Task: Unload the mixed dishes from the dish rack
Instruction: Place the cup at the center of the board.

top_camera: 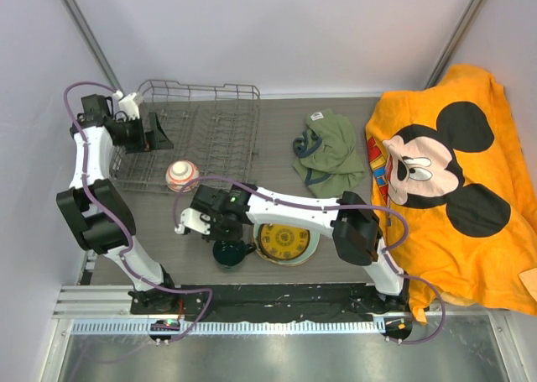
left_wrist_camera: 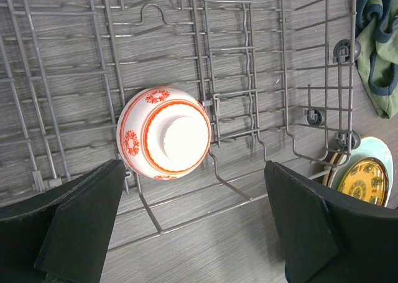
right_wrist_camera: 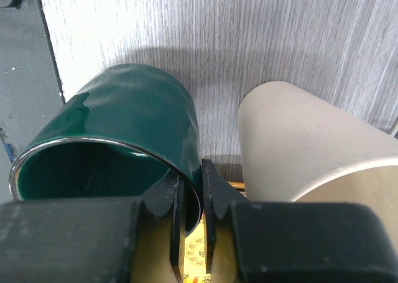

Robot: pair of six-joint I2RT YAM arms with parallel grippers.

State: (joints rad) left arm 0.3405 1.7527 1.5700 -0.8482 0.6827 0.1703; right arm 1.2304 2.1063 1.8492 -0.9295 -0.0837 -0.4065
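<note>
My right gripper (right_wrist_camera: 191, 190) pinches the rim of the glossy dark green mug (right_wrist_camera: 124, 121); the matte beige cup (right_wrist_camera: 298, 140) stands just right. My left gripper (left_wrist_camera: 193, 190), fingers spread, faces the small red-and-white patterned bowl (left_wrist_camera: 165, 132) in the grey wire dish rack (top_camera: 220, 122).

An olive-green cloth garment (top_camera: 329, 154) is seen crumpled on the grey wood-grain worktop (top_camera: 277, 138), with darker blue-green trim showing at its openings. Just beside it, a large orange towel (top_camera: 457, 172) printed with a black-eared cartoon mouse is spread, rumpled, over the worktop's right side.
</note>
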